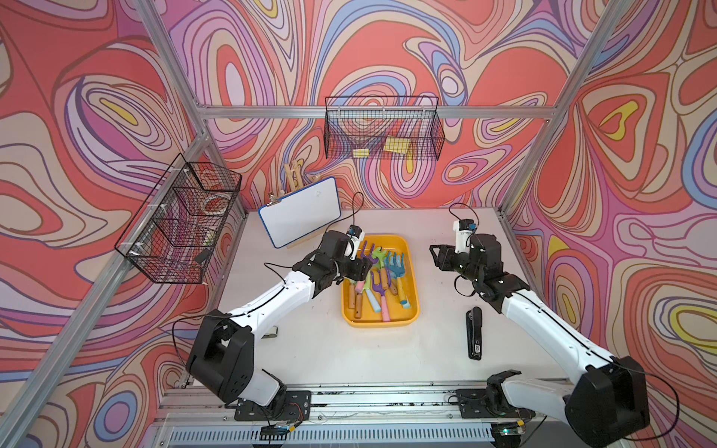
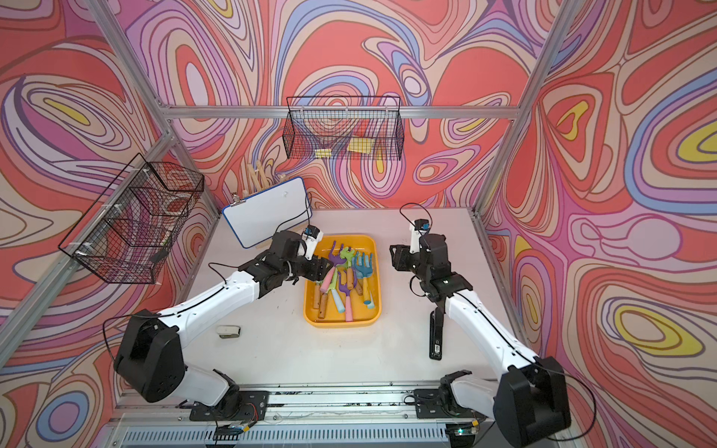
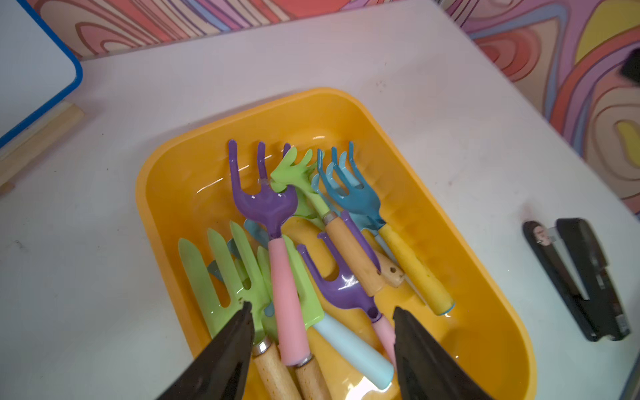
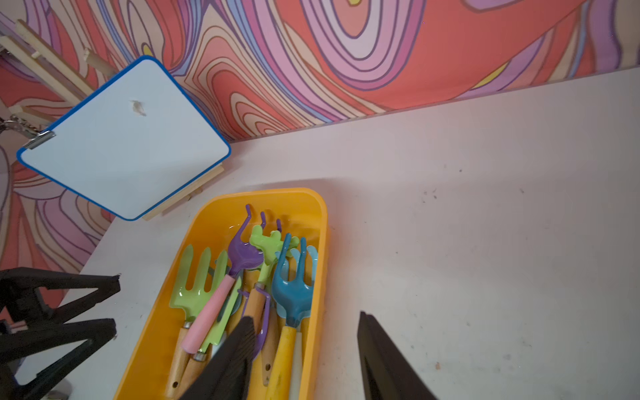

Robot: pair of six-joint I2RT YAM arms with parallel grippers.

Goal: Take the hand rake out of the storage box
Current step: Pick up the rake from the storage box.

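The yellow-orange storage box (image 1: 380, 324) (image 2: 341, 324) (image 3: 194, 173) (image 4: 214, 214) sits mid-table with several hand rakes piled in it: purple, green and blue heads on pink, wooden, yellow and pale-blue handles. My left gripper (image 1: 359, 267) (image 3: 322, 308) hangs open over the box's left side. Its jaws are still well above the hand rakes (image 3: 266, 204), touching nothing that I can see. My right gripper (image 1: 436, 256) (image 4: 305, 317) is open and empty, above the table just right of the box.
A blue-framed whiteboard (image 1: 300, 211) on a wooden easel stands behind the box to the left. A black stapler (image 1: 474, 333) lies right of the box, and a small pale object (image 2: 229, 331) lies near the left arm. Wire baskets (image 1: 178, 221) (image 1: 382, 130) hang on the left and back walls.
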